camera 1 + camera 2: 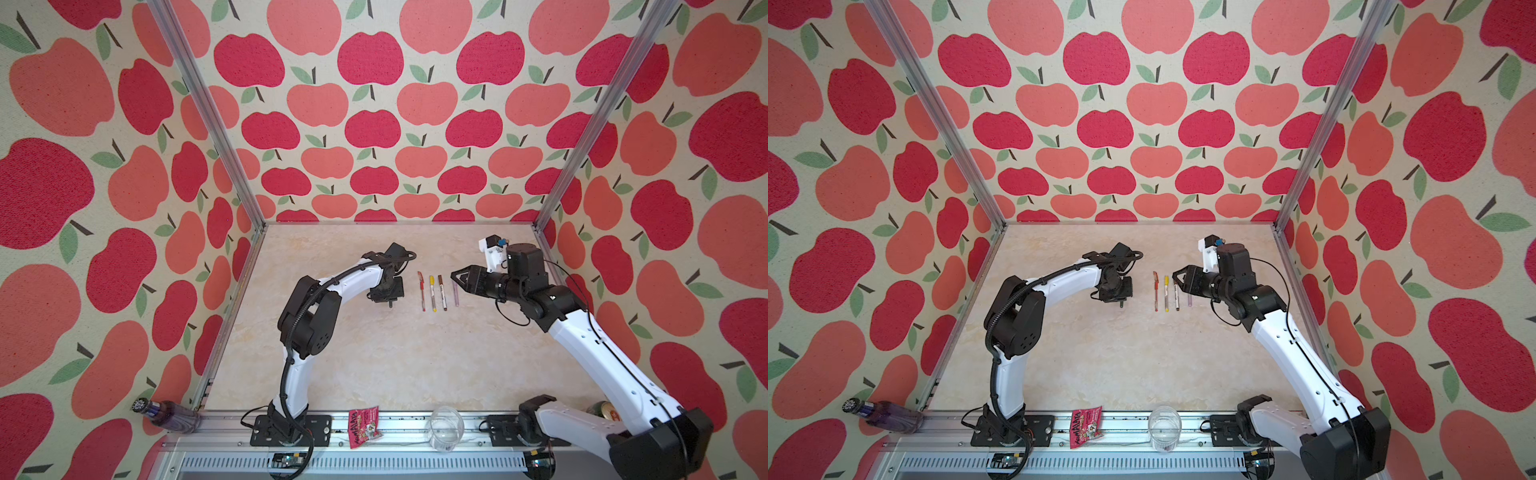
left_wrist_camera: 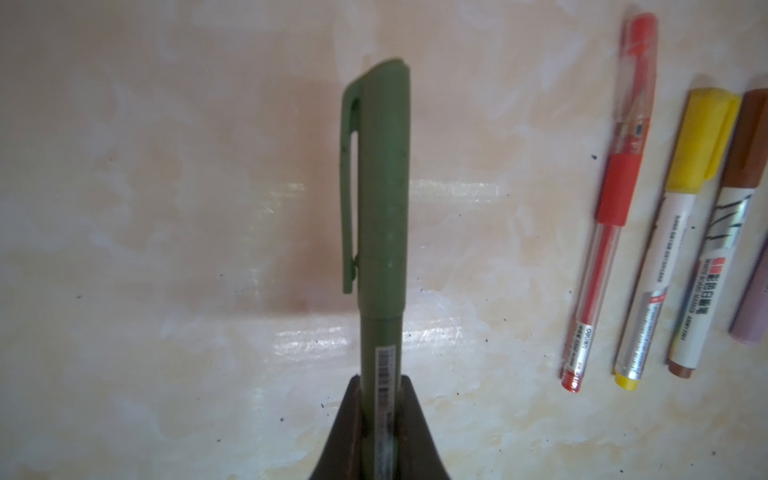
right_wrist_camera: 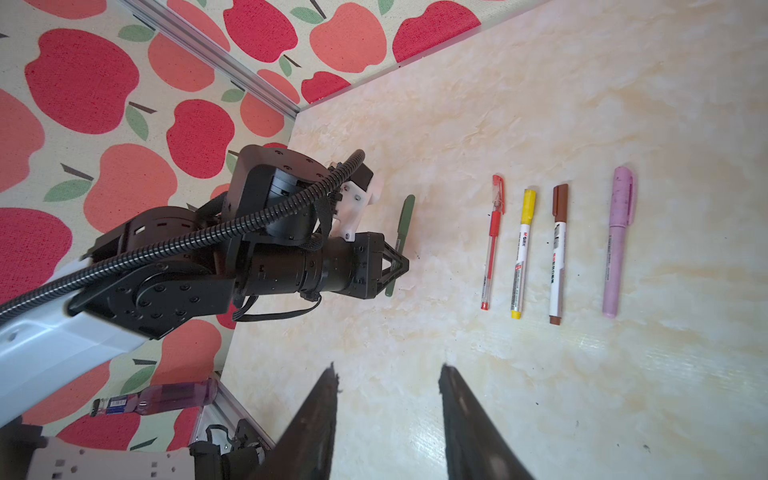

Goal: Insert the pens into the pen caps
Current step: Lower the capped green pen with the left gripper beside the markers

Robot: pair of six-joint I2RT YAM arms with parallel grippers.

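Brown-capped marker (image 2: 717,241): barrel print "WHITE BOARD MARKER" beside Chinese characters. Green pen (image 2: 382,228): barcode sticker, digits illegible. Red pen (image 2: 609,203), yellow-capped marker (image 2: 669,241): fine print unreadable. Snack packet (image 1: 365,426), 6 o'clock of table (image 1: 374,365): lettering blurred.

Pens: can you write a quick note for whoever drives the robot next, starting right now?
Left jaws: shut on the green pen, cap on.
Right jaws: open, empty.
Table: red pen, yellow pen, brown pen and lilac pen lie in a row, all capped.
Done: all five pens wear caps.
Left: probably just lay the green pen beside the row.
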